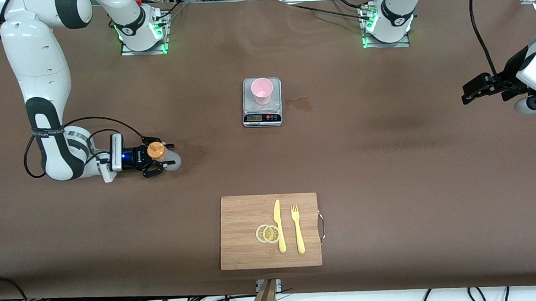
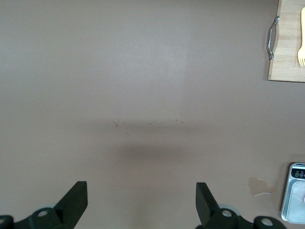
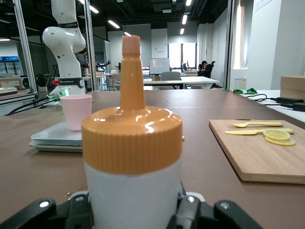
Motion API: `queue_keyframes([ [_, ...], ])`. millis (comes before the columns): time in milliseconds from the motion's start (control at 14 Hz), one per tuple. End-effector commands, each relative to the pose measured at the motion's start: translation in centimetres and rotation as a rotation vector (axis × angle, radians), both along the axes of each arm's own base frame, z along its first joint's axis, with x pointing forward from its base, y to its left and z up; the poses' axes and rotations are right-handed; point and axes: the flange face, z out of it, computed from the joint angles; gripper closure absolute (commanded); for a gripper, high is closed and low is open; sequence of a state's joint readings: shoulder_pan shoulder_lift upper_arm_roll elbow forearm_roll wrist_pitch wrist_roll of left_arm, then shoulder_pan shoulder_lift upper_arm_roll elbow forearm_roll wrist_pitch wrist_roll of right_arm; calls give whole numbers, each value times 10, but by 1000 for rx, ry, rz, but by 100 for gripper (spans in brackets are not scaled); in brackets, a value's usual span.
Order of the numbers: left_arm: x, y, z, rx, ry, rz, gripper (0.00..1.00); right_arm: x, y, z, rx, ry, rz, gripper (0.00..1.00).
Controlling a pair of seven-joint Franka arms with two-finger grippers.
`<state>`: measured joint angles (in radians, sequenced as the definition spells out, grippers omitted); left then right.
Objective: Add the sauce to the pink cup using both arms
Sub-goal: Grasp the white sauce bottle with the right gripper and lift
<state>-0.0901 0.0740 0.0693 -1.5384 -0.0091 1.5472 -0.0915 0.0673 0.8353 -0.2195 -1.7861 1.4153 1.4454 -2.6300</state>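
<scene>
The sauce bottle [image 1: 158, 151], frosted white with an orange nozzle cap, stands on the table toward the right arm's end. My right gripper [image 1: 169, 154] is low at the table and closing on the bottle's body. In the right wrist view the bottle [image 3: 132, 143] fills the space between the fingers of that gripper [image 3: 134, 213]. The pink cup [image 1: 262, 90] stands upright on a small scale [image 1: 262, 110] at mid-table; it also shows in the right wrist view [image 3: 76, 111]. My left gripper [image 1: 469, 92] is open and empty, held over bare table at the left arm's end [image 2: 141, 200].
A wooden cutting board [image 1: 245, 236] lies near the front edge with a yellow knife [image 1: 279, 225], a yellow fork [image 1: 297, 229] and two lemon slices [image 1: 268, 233] on it. A wet stain [image 1: 300, 104] marks the table beside the scale.
</scene>
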Motion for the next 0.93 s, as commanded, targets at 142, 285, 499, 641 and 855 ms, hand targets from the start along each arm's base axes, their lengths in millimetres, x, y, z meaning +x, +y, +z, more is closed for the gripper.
queue_keyframes([
  [142, -3, -1, 5, -7, 25, -25, 0, 17, -5, 47, -46, -79, -45, 100],
  [285, -3, -1, 5, -7, 25, -23, 0, 18, -15, 85, -187, -66, -34, 100],
  [499, -3, -2, 5, -7, 27, -25, 0, 2, -5, 137, -336, -67, -65, 100],
  [641, -3, -2, 4, -7, 28, -25, 0, -11, 2, 167, -431, -106, -97, 100],
  [855, -3, -2, 3, -7, 31, -23, 0, -26, 25, 219, -587, -138, -91, 100],
])
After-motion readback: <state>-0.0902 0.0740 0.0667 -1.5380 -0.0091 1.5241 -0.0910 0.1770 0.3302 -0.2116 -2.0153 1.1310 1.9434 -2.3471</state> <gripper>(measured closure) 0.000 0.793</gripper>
